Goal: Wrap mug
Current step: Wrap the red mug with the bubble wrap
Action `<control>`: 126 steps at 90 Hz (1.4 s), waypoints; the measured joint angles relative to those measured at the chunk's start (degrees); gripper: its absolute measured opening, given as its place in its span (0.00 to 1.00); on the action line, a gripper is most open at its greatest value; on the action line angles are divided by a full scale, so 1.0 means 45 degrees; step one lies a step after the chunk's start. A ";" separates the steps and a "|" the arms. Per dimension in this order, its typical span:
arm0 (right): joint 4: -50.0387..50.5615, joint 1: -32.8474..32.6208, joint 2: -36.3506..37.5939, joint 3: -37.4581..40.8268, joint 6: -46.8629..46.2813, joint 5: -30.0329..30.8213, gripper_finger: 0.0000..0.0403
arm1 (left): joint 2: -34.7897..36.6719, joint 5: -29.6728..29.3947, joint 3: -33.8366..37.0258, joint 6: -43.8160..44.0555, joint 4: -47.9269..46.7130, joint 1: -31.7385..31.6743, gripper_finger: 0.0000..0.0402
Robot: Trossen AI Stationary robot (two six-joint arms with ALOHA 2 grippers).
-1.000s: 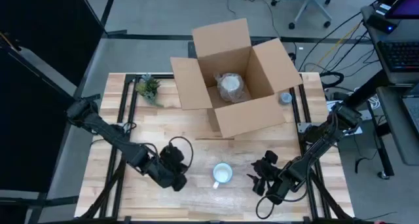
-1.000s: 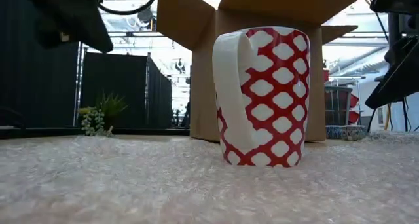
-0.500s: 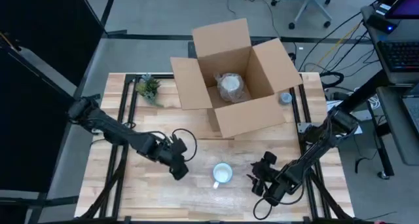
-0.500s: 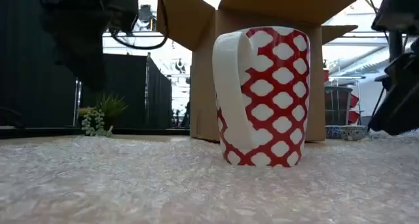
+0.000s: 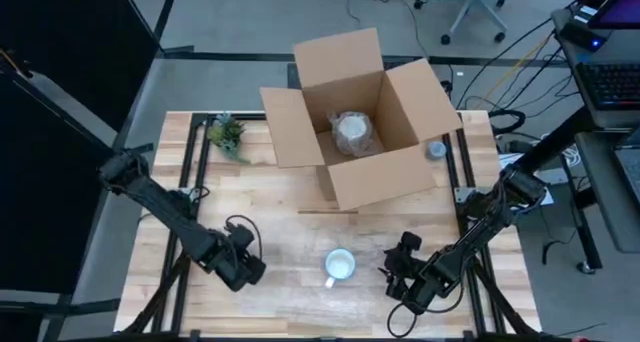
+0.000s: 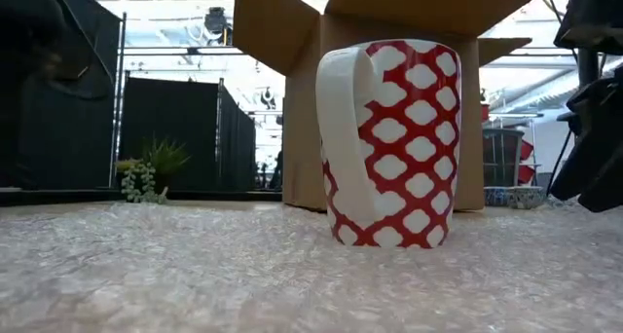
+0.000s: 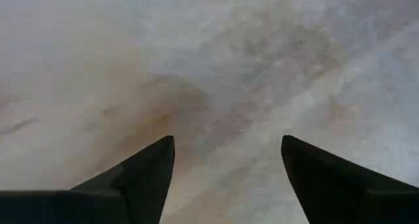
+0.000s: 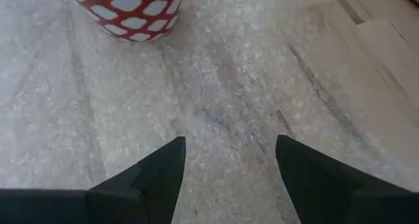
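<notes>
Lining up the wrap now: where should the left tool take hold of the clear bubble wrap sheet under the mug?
Probably the clear bubble wrap sheet's left edge, coming down from the mug-free side. It lies flat, pinned mid-sheet by the upright red-and-white patterned mug. The open left tool already hangs over bare sheet there.

No readable text, label, brand, number or sign anywhere I look. The mug [image 6: 389, 143] in front of me carries only a red-and-white pattern, no lettering; the cardboard box [image 5: 355, 117] shows plain brown flaps and walls, unprinted as far as I can tell. The bubble wrap [image 8: 216, 112] under my fingers bears no marking either.
</notes>
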State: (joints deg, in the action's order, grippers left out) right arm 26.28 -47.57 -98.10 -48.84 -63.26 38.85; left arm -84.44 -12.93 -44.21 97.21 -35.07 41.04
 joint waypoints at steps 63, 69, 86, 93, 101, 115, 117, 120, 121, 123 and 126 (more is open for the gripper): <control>-0.0421 0.0151 0.0000 -0.0004 0.0328 0.0073 0.56 | 0.0092 0.0212 -0.0371 0.0603 -0.1183 0.0515 0.67; -0.0550 0.0098 0.0000 0.0000 0.0436 0.0077 0.56 | 0.0073 0.0372 0.0108 0.1065 -0.0728 0.0707 0.67; -0.0908 -0.0039 0.0000 0.0000 0.0798 0.0050 0.56 | 0.0007 0.0161 0.1572 0.1889 0.2777 0.0992 0.67; -0.1152 -0.0039 0.0000 -0.0003 0.1085 0.0044 0.56 | -0.0312 -0.0225 0.1704 0.1974 0.3504 0.1005 0.67; -0.1174 -0.0039 0.0000 0.0000 0.1205 0.0040 0.56 | -0.0678 -0.0615 0.1687 0.1889 0.3833 0.0922 0.67; -0.1183 -0.0034 0.0000 0.0000 0.1214 0.0039 0.56 | -0.1034 -0.1336 0.1707 0.1085 0.5145 0.0622 0.65; -0.1179 -0.0034 0.0000 -0.0003 0.1214 0.0039 0.56 | -0.1048 -0.1451 0.1719 0.0940 0.5339 0.0601 0.64; -0.1179 -0.0034 0.0000 -0.0002 0.1214 0.0039 0.56 | -0.1052 -0.1596 0.1718 0.0637 0.5587 0.0585 0.62; -0.1179 -0.0034 0.0000 0.0000 0.1214 0.0039 0.56 | -0.1061 -0.1638 0.1711 0.0495 0.5676 0.0582 0.61; -0.1179 -0.0034 0.0000 0.0000 0.1214 0.0039 0.56 | -0.1078 -0.1701 0.1678 0.0157 0.5879 0.0576 0.60; -0.1179 -0.0034 0.0000 -0.0004 0.1214 0.0039 0.56 | -0.1112 -0.1726 0.1588 -0.0453 0.6194 0.0570 0.57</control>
State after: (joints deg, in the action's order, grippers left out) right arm 20.97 -47.72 -98.10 -48.86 -57.80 39.03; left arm -89.45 -20.70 -37.07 95.17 -7.20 43.60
